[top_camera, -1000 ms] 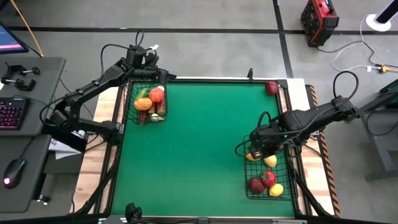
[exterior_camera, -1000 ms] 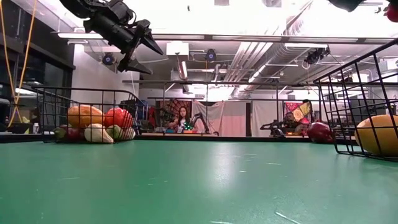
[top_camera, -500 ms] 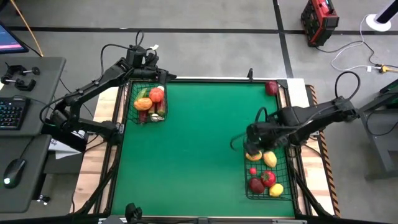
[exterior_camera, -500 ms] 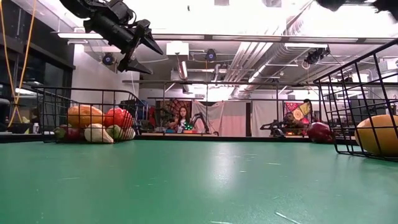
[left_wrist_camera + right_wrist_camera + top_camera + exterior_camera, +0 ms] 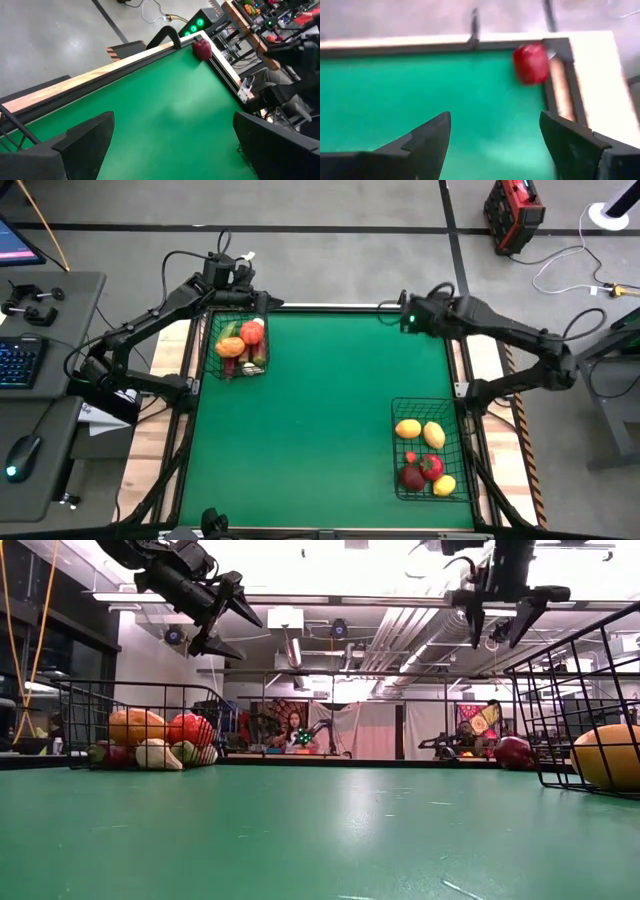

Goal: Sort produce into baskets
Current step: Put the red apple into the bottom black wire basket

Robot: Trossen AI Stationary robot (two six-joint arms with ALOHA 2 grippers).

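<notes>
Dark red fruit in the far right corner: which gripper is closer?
Right. The right gripper hangs open above the mat's far edge, just short of the dark red fruit. The left gripper is open above the small basket, across the table.

My own arm hid the dark red fruit [image 5: 531, 63] from the high camera. My wrist camera saw it blurry, so I could not tell what kind it was. The larger basket [image 5: 585, 710] was cut off at the low picture's edge.
</notes>
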